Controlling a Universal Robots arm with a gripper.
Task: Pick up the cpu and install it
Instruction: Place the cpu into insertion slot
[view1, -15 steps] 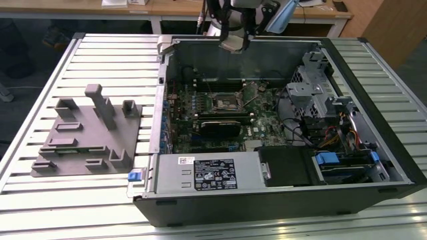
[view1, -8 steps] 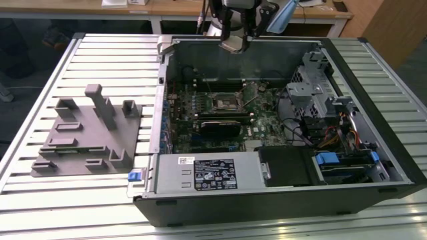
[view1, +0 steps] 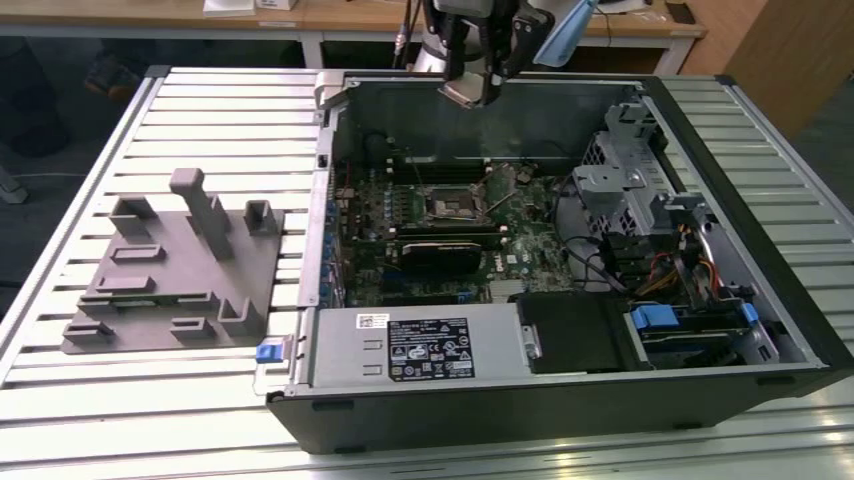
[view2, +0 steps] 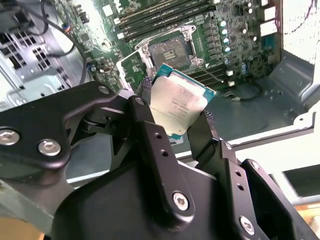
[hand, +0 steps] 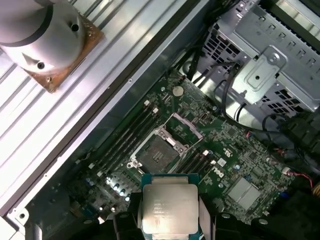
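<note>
The cpu (view2: 182, 100) is a small flat square chip. It has a silvery-white metal top with faint print, and a thin green edge of board shows around it. The gripper (view2: 177, 102) grasps it, one black finger (view2: 150, 125) clamped against each of two opposite sides, and the metal face is tilted toward the second wrist view.

In the exterior view the arm comes down from the far side and its gripper (view1: 473, 92) points downward. It holds the chip (view1: 470, 95) in the air above the far wall of the open computer case (view1: 561, 405).

The dark square socket (view1: 451, 205) sits on the motherboard (view1: 527, 245) well below and nearer, apart from the chip. A grey fixture (view1: 174, 270) lies on the slatted table (view1: 134, 425) at the exterior view's left.
</note>
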